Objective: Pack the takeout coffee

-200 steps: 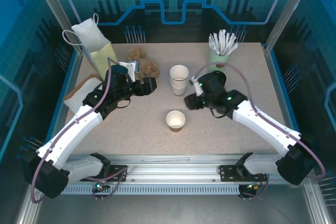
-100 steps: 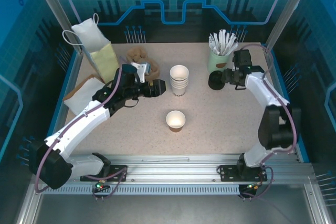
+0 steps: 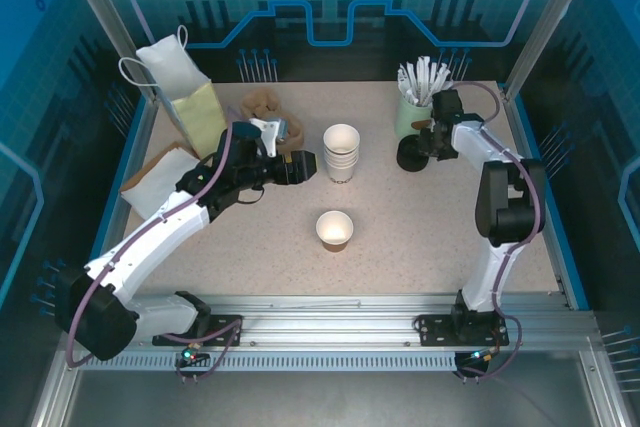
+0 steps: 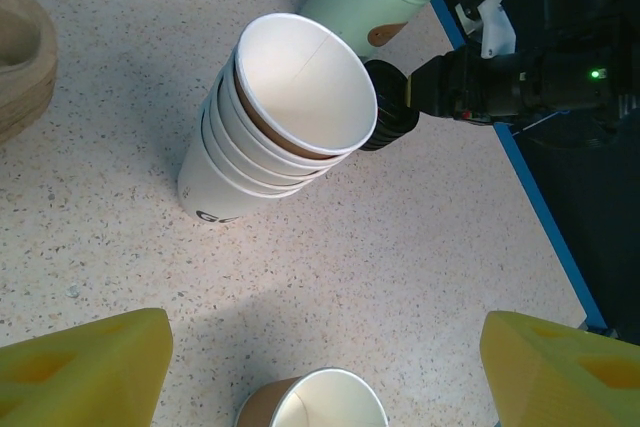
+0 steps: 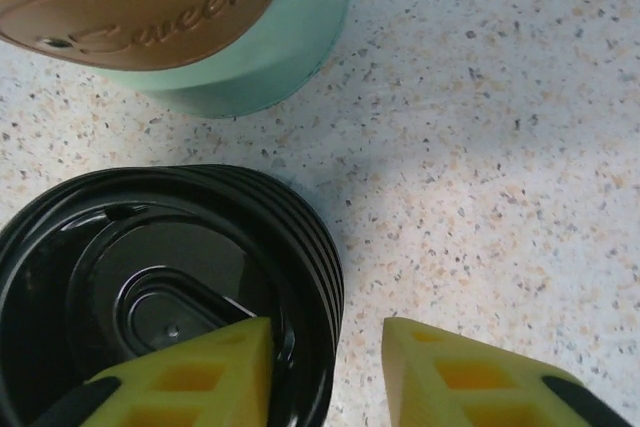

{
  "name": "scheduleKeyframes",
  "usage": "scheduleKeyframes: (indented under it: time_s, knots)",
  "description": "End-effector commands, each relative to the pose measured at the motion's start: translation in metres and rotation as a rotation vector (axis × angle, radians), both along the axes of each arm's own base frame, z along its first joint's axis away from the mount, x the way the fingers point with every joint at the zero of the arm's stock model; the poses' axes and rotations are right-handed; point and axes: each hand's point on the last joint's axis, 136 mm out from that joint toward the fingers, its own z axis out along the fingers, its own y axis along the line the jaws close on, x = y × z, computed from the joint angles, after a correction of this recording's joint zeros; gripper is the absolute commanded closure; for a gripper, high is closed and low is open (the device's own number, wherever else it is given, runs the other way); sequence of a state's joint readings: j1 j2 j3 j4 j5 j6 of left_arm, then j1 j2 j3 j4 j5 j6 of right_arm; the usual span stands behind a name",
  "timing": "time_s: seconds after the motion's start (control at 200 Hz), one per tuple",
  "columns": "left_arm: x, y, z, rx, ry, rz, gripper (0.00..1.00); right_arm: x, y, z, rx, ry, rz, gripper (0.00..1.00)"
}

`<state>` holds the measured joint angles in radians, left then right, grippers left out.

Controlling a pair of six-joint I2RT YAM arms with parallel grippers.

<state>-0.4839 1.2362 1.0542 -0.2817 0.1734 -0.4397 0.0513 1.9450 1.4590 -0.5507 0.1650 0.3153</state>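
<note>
The step in hand is judged to be the fetching of a lid. The right gripper is set astride the rim of the black lid stack, 1 finger over the hollow and 1 outside, narrowly apart and not yet pinching (a sliver of table is seen beside the outer one). The left gripper is held spread wide, empty. The brown paper cup stands unlidded at the table's middle. Next, the rim should be nipped and 1 lid alone lifted and carried to that cup.

Small brown paper coffee cup, open-topped and white inside, stands upright near the middle of the speckled worktop.
</note>
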Motion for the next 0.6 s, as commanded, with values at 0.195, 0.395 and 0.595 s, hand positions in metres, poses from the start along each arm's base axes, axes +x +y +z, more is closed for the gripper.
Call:
scheduleKeyframes:
  time_s: [0.195,0.395,0.595]
  knots:
    - [0.0026,-0.0045,0.0044,0.001,-0.004,-0.006,0.18,0.0102,-0.0029,-0.002,0.002,-0.001,0.011,0.77]
    - [0.003,-0.0059,0.0019,0.001,0.004,-0.012,0.18,0.0111,-0.0039,0.0007,-0.01,-0.002,0.017,0.78]
    - [0.0024,-0.0049,0.0011,0.006,0.005,-0.009,0.18,0.0105,-0.0059,0.003,-0.024,0.001,0.021,0.76]
